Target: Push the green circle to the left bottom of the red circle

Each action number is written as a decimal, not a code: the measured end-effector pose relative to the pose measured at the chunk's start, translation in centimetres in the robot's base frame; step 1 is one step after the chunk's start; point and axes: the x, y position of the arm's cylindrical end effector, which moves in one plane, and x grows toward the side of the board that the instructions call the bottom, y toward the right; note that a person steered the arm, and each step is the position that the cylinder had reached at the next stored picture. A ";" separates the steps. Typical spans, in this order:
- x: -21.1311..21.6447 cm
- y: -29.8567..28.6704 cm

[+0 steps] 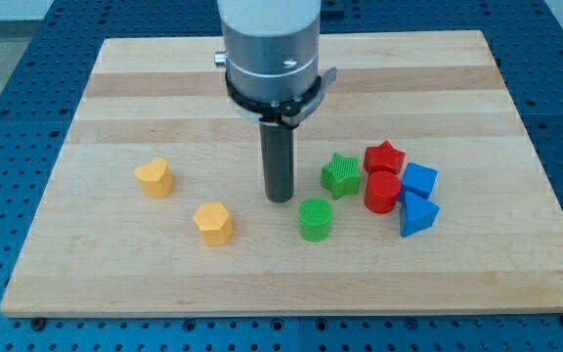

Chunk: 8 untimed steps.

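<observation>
The wooden surface (pixel 291 284) fills most of the view, pale and bare over its top half, with most blocks gathered in the lower middle and toward the view's right. Above it hangs the arm's grey cylindrical body (pixel 270 49), from which the dark rod drops straight down; my tip (pixel 280 199) rests on the board. There are no fingers on this rig, only that rod, so there is nothing to be wide, narrow or holding. The densest cluster sits at the view's right: a red star (pixel 384 157) above the red circle (pixel 381 193), with a blue block (pixel 419 180) and a blue triangle-like block (pixel 417 214) pressed just beside them on the right, and a green star (pixel 340 174) just to the left of the two red blocks. The green circle (pixel 315 218) stands alone, below the green star and already down and to the left of the red circle, near it but apart. My tip lies just up and to the left of the green circle, near it with a narrow gap showing. Being round, the circle has no long axis to mind. I judge little travel remains; any push from here would send it rightward and downward. Well apart on the view's left lie a yellow heart-like block (pixel 153 178) and a yellow hexagon-like block (pixel 213 223).
</observation>
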 end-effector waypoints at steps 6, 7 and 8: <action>0.3 2.6; 3.1 0.4; 5.8 0.4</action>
